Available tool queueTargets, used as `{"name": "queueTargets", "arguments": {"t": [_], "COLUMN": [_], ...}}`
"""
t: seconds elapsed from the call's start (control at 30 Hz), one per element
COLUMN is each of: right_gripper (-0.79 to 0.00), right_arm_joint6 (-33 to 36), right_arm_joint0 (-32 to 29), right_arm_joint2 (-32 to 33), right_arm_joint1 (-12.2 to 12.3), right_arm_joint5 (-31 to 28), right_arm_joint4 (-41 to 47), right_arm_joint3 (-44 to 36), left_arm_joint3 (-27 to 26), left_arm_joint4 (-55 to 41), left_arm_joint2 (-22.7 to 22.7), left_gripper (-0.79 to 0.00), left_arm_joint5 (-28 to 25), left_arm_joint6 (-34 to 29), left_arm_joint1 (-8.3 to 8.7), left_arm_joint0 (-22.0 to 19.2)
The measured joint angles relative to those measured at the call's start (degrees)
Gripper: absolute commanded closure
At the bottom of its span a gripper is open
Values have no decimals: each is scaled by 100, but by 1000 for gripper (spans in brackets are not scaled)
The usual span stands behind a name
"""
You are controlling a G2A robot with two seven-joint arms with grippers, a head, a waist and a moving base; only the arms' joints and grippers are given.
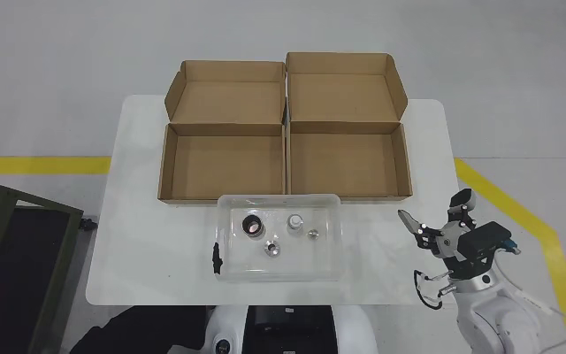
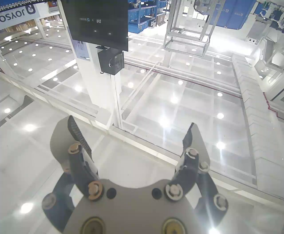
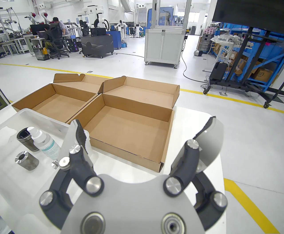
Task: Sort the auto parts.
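Clear tray (image 1: 279, 278): dark bearing (image 1: 254, 227), spray bottle (image 1: 294, 220), steel bushing (image 1: 272, 249), nut (image 1: 311, 234). Open cardboard boxes (image 1: 223, 164) just behind tray. Right gripper (image 1: 435, 211) beside tray, spread, empty. Left gripper (image 2: 131, 124) spread, empty.

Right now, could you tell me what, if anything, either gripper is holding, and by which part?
Nothing: left gripper and right gripper are both open, empty.

A robotics lab in a factory-like hall. Seen from above, yellow floor tape (image 1: 53, 165) runs off at nine o'clock of the white table (image 1: 133, 257) and again at four. Beyond the table, the right wrist view shows other white robots (image 3: 95, 15), desks with monitors (image 3: 36, 28), an aluminium-framed cabinet (image 3: 164, 46) and blue shelving (image 3: 275, 53). The left wrist view seems to show a high, lamp-studded ceiling (image 2: 188, 99).
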Motion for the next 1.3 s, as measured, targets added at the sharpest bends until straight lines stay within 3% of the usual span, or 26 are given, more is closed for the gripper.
{"name": "queueTargets", "arguments": {"t": [0.33, 0.67, 0.83, 1.13, 1.3], "right_gripper": [-785, -785, -785, -785, -785], "right_arm_joint6": [77, 1543, 2108, 3335, 3663], "right_arm_joint0": [24, 250, 461, 1112, 1444], "right_arm_joint2": [-26, -625, -1124, -2271, -2721], "right_arm_joint1": [2, 59, 90, 116, 121], "right_arm_joint5": [45, 18, -330, -884, -1066], "right_arm_joint4": [-44, -920, -1157, -1385, -1464], "right_arm_joint3": [-22, -666, -904, -796, -637], "left_arm_joint3": [0, 0, 0, 0, 0], "left_arm_joint4": [0, 0, 0, 0, 0], "left_arm_joint2": [0, 0, 0, 0, 0], "left_gripper": [-785, -785, -785, -785, -785], "left_arm_joint5": [0, 0, 0, 0, 0], "left_arm_joint6": [0, 0, 0, 0, 0], "left_arm_joint1": [0, 0, 0, 0, 0], "left_arm_joint0": [0, 0, 0, 0, 0]}}
